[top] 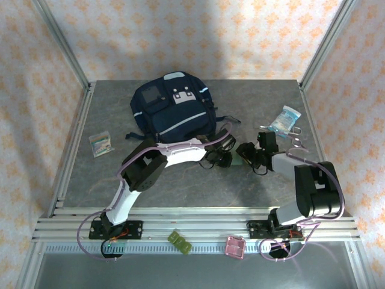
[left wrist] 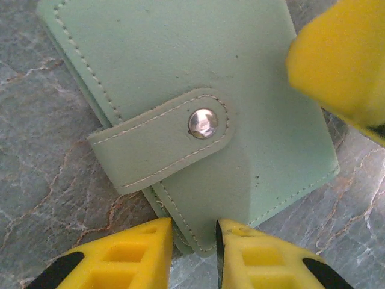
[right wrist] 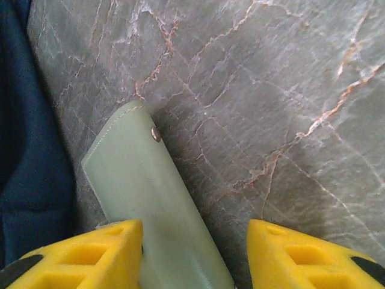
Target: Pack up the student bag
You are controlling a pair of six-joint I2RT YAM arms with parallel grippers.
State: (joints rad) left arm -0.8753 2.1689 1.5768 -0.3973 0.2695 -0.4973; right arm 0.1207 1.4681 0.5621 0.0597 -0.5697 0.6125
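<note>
My left claw (left wrist: 194, 232) pinches mint wallet (left wrist: 198, 60) edge at 6 o'clock; right claw (right wrist: 194, 232) wide, student bag (right wrist: 30, 150) at 9.

Right gripper (right wrist: 195, 253) fingers (right wrist: 90, 253) yellow, set wide apart at bottom of frame. Pale green wallet (right wrist: 144, 198) ran slantwise between them, close against left finger, well clear of other. Small metal stud (right wrist: 156, 133) near wallet's upper end. Grey veined worktop (right wrist: 271, 90) beneath. Student bag (right wrist: 30, 150) navy fabric along left side, just beside wallet.
</note>
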